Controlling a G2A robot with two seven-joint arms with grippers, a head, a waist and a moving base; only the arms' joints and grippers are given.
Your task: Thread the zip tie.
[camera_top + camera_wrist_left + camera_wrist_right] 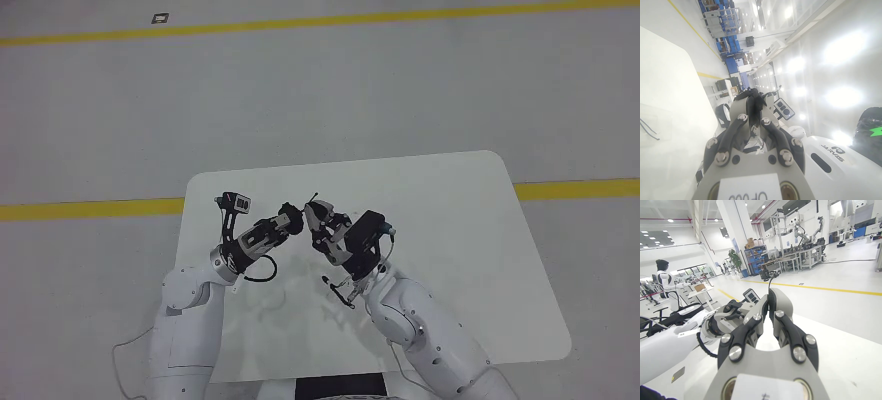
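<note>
Black, thin and gently curved, the zip tie (770, 283) juts from the right gripper (769, 298), pinched between its fingers. The left gripper (753, 97) (fingers pressed together too) is raised just beside it over the white table (450, 220).

Over table (450, 200), toward 10 o'clock of its middle: left gripper (292, 216) at 9 o'clock, right gripper (317, 211) at 3 o'clock, tips facing, just apart. Pinched in right gripper: zip tie (770, 283), poking past fingertips toward 12 o'clock.

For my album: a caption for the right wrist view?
Right tool pinches a black zip tie above the white table.
</note>
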